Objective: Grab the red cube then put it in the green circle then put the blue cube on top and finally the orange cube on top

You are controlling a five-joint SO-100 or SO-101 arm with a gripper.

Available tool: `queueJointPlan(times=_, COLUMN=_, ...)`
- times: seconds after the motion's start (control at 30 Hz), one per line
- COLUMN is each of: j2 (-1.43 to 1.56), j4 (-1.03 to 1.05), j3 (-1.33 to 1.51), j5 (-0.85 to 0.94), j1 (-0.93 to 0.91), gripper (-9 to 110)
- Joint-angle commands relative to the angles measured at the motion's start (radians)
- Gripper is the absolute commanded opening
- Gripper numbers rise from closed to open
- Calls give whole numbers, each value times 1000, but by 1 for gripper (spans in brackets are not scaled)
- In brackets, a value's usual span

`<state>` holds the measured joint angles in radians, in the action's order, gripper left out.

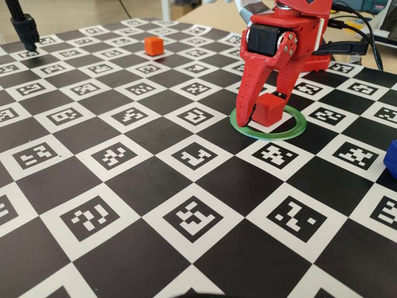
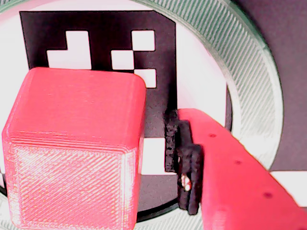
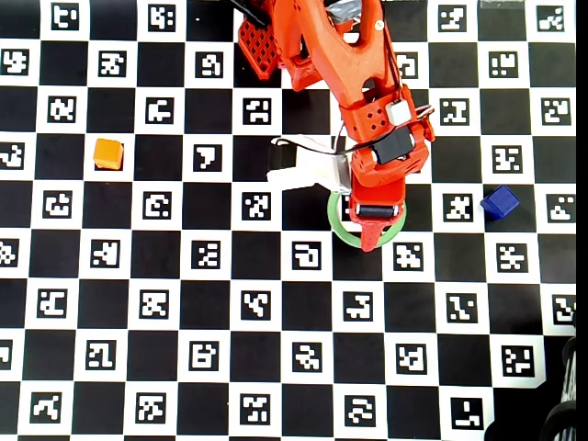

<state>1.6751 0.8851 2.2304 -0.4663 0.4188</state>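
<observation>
1. Fixed view: the jaws (image 1: 268,118) are down over the green circle (image 1: 296,129), with the red cube (image 1: 271,110) inside the ring. The orange cube (image 1: 153,45) sits far left on the tabletop (image 1: 155,186), and the blue cube (image 1: 391,159) is at the right edge.
2. Wrist view: the jaws are parted, and the padded finger (image 2: 189,163) is clear of the red cube (image 2: 76,153); nothing is held.
3. Overhead view: the arm covers the circle (image 3: 342,230), with the orange cube (image 3: 108,153) far left and the blue cube (image 3: 499,201) to the right.

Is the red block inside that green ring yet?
Yes. The red cube sits within the green circle, on the white square.
</observation>
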Motion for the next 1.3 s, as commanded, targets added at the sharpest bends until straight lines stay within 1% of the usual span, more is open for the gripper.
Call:
queueJointPlan(times=0.0, j2=28, j4=8, j3=-71, j5=-6, j1=0, gripper=46)
queueJointPlan(times=0.23, j2=31, j4=31, j3=-95, j5=6, j1=-2, gripper=49)
queueJointPlan(times=0.5, j2=57, j4=109, j3=-152, j5=14, j1=-8, gripper=49)
queueJointPlan(times=0.73, j2=92, j4=229, j3=-224, j5=32, j1=-26, gripper=49)
queueJointPlan(times=0.93, j2=161, j4=371, j3=-290, j5=69, j1=-48, gripper=46)
queueJointPlan(times=1.13, j2=184, j4=537, j3=-439, j5=14, j1=-54, gripper=46)
queueJointPlan(times=1.27, j2=187, j4=581, j3=-508, j5=-51, j1=-29, gripper=46)
